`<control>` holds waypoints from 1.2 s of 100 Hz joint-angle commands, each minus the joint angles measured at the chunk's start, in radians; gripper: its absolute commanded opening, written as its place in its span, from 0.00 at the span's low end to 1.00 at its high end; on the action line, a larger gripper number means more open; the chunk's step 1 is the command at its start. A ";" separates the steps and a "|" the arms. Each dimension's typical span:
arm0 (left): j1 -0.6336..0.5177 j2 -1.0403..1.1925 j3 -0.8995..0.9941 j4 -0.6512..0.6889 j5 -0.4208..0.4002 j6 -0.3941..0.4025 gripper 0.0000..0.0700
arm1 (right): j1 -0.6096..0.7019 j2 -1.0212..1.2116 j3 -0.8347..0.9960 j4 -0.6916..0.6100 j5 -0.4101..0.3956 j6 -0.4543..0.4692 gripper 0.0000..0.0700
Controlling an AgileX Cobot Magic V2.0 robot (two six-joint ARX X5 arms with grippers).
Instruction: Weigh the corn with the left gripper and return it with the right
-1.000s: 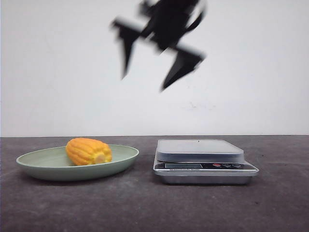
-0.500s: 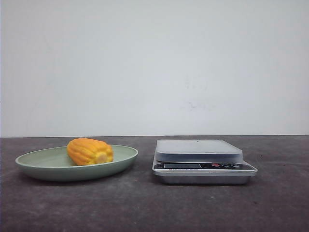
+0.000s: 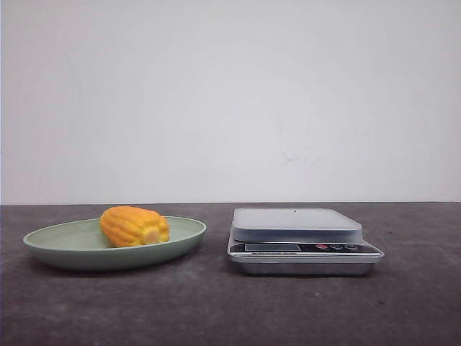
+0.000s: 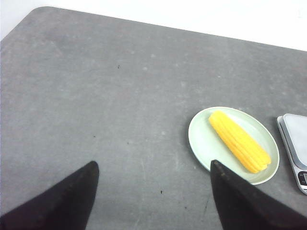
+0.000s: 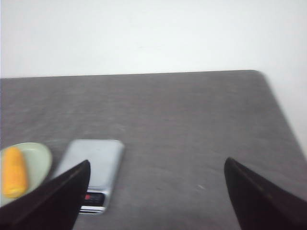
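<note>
I see the corn lying on the green plate, beside the scale. My left gripper hangs spread and empty, well apart from it. I'd come down across the cob's middle, jaws square to its length.

Front view: low, near table level, facing wall. Both wrist views: high, looking down; all share plate, scale.

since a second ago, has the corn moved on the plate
No. The corn lies in the same spot on the green plate, left of the scale.
</note>
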 commanded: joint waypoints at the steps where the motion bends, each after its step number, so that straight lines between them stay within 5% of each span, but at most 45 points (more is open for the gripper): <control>1: -0.001 0.000 0.000 0.010 0.006 0.007 0.61 | 0.001 -0.068 -0.039 0.005 0.005 0.006 0.80; 10: -0.001 0.000 -0.016 0.011 0.020 0.005 0.61 | -0.006 -0.148 -0.110 -0.006 0.003 0.032 0.80; 16: -0.001 0.000 -0.028 0.014 0.026 0.005 0.54 | -0.010 -0.191 -0.156 -0.017 0.003 0.036 0.70; 21: -0.001 0.000 -0.035 0.022 0.026 0.009 0.37 | -0.011 -0.217 -0.189 -0.017 0.004 0.036 0.46; 27: -0.001 0.000 -0.037 0.031 0.027 0.029 0.02 | -0.011 -0.233 -0.221 -0.016 0.004 0.036 0.00; 120: -0.001 0.000 -0.036 0.083 0.029 0.036 0.03 | -0.011 -0.235 -0.251 0.065 0.004 0.034 0.02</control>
